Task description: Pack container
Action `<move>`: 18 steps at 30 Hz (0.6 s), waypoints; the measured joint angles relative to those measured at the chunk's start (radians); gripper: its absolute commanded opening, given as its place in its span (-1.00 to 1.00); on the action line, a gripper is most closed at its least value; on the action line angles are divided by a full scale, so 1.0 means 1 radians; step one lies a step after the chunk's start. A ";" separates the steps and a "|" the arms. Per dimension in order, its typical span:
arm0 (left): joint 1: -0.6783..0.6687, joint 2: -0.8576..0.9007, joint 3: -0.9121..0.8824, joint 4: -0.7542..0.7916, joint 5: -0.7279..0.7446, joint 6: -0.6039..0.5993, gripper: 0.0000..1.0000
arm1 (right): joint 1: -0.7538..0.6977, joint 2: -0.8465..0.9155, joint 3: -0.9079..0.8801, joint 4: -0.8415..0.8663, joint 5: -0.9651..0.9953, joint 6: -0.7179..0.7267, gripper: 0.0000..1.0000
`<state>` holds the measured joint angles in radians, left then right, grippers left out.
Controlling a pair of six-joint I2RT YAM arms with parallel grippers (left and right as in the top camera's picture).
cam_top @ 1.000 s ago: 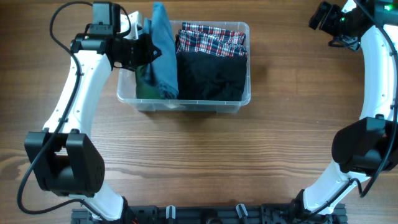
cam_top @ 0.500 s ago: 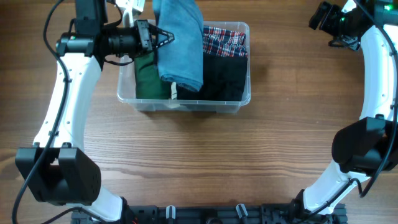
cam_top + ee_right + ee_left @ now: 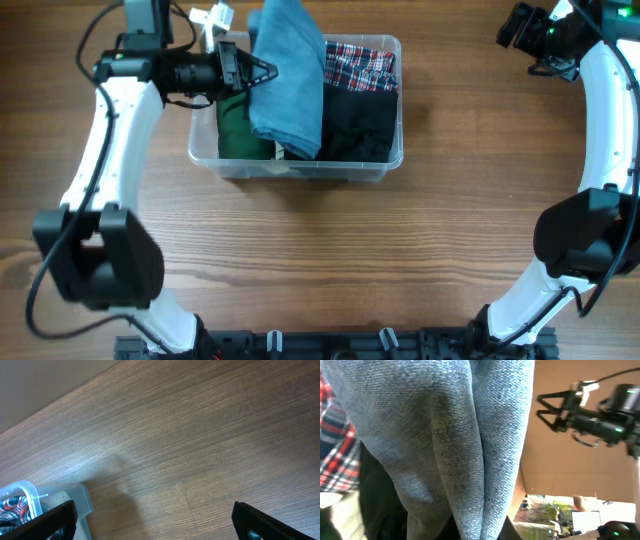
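Note:
The clear container (image 3: 330, 171) stands at the back middle of the table. Inside it lie a green garment (image 3: 234, 130) at the left, a red plaid cloth (image 3: 362, 64) at the back right and a black cloth (image 3: 362, 125) in front of that. My left gripper (image 3: 262, 70) is shut on a blue cloth (image 3: 288, 85) that hangs over the middle of the container. That blue cloth (image 3: 445, 435) fills much of the left wrist view, pinched at the left gripper (image 3: 492, 532). My right gripper (image 3: 520, 25) is open at the far right, away from the container (image 3: 30, 505).
Bare wooden table lies in front of the bin and to both sides. In the right wrist view the open right gripper (image 3: 155, 525) hovers over bare wood, with the bin's corner at the lower left. The arm bases stand at the near edge.
The left gripper has raised the blue cloth out of the bin's left side and swung it right over the middle, uncovering the green garment. The right arm has not moved.

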<state>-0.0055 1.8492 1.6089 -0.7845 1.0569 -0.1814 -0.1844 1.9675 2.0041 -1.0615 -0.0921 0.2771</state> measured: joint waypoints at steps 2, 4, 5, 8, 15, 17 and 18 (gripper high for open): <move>0.000 0.043 -0.003 0.004 0.001 0.011 -0.92 | 0.000 0.000 0.000 0.000 0.000 0.000 0.99; 0.005 0.077 -0.010 0.009 0.006 0.020 -0.92 | 0.000 0.000 0.000 0.000 0.000 0.000 0.99; 0.008 0.086 -0.011 0.008 0.008 0.024 -0.92 | 0.000 0.000 0.000 0.000 0.000 0.000 0.99; 0.026 0.105 -0.013 0.006 -0.001 0.032 -0.92 | 0.000 0.000 0.000 0.000 0.000 0.000 1.00; 0.047 0.107 -0.014 -0.047 -0.132 0.044 -0.92 | 0.000 0.000 0.000 0.000 0.000 0.000 1.00; 0.051 0.107 -0.014 -0.068 -0.194 0.047 -0.92 | 0.000 0.000 0.000 0.000 0.000 0.000 0.99; 0.052 0.107 -0.014 -0.076 -0.219 0.047 -0.92 | 0.000 0.000 0.000 0.000 0.000 0.000 1.00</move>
<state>0.0467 1.9560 1.5944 -0.8608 0.8383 -0.1345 -0.1844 1.9675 2.0041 -1.0615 -0.0925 0.2771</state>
